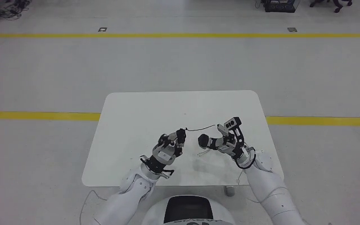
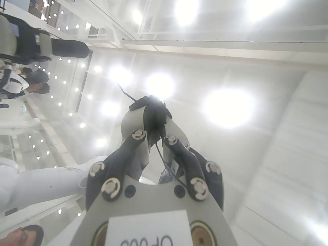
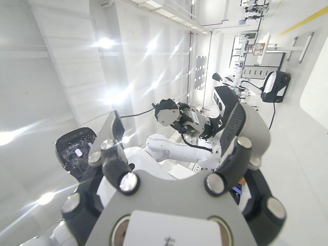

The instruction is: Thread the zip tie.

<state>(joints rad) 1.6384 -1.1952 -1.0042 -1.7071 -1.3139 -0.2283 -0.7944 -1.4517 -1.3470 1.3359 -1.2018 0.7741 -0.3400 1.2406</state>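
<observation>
- Zip tie hangs above the table's middle, pinched in the closed left gripper.
- Right gripper, jaws wide and empty, sits beside its free end.
- Likely step: catching that tail; next calls for closing precisely.

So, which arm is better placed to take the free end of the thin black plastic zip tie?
Right. The right gripper is open and empty, with the free end of the black zip tie close to one finger. The left gripper is shut on the tie's other end.
</observation>
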